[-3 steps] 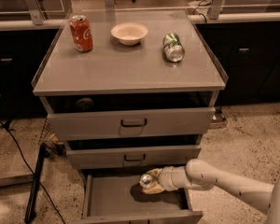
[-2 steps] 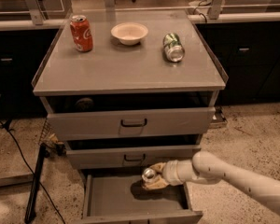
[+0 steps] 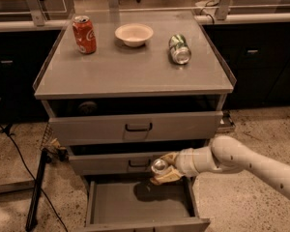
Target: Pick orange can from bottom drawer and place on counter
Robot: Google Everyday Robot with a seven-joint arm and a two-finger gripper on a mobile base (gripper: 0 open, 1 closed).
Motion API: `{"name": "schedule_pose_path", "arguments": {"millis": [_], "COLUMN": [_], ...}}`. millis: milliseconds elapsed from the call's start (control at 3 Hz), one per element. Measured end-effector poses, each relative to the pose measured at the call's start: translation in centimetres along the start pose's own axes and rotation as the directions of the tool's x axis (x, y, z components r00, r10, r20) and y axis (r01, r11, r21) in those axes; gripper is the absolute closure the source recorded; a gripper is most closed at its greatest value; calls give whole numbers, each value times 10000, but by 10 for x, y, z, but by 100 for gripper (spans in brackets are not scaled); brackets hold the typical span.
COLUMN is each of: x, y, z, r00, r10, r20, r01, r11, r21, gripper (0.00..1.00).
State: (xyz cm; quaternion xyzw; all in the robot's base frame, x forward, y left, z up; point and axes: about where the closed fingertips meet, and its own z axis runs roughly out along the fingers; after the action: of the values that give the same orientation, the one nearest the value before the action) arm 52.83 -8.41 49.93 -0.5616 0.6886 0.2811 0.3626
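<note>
The bottom drawer (image 3: 135, 208) is pulled open, and its grey floor shows only a dark shadow. My gripper (image 3: 163, 169) is above the drawer, in front of the middle drawer's face, shut on the orange can (image 3: 160, 167). The can's shiny silver lid faces the camera and its body is mostly hidden by the fingers (image 3: 170, 177). My white arm (image 3: 241, 161) reaches in from the lower right. The counter (image 3: 130, 71) is the glossy grey cabinet top well above the gripper.
On the counter stand a red cola can (image 3: 84, 34) at back left, a white bowl (image 3: 134, 34) at back centre and a green-and-silver can (image 3: 180, 49) lying on its side at right. Two upper drawers with dark handles (image 3: 138, 127) are slightly ajar. A black stand (image 3: 37, 187) is at left.
My gripper has risen with the orange can, from just over the drawer floor to the level of the middle drawer's face. The arm has lifted with it.
</note>
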Motion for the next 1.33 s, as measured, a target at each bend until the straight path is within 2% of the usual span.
{"name": "schedule_pose_path", "arguments": {"millis": [333,667,1000,1333], "x": [-68,-151,-151,-175], "y": [-6,-11,-11,-11], "z": [-51,-102,-102,-114], "r00": [9984,9840,9840,9871], "r10": [-550,-1773,-1773,-1598], "r20": [-88,-166,-166,-86], "r01": [554,1779,1779,1597], "r11": [9973,9752,9752,9806], "r21": [478,1315,1315,1138], "gripper": [100,100,100,100]}}
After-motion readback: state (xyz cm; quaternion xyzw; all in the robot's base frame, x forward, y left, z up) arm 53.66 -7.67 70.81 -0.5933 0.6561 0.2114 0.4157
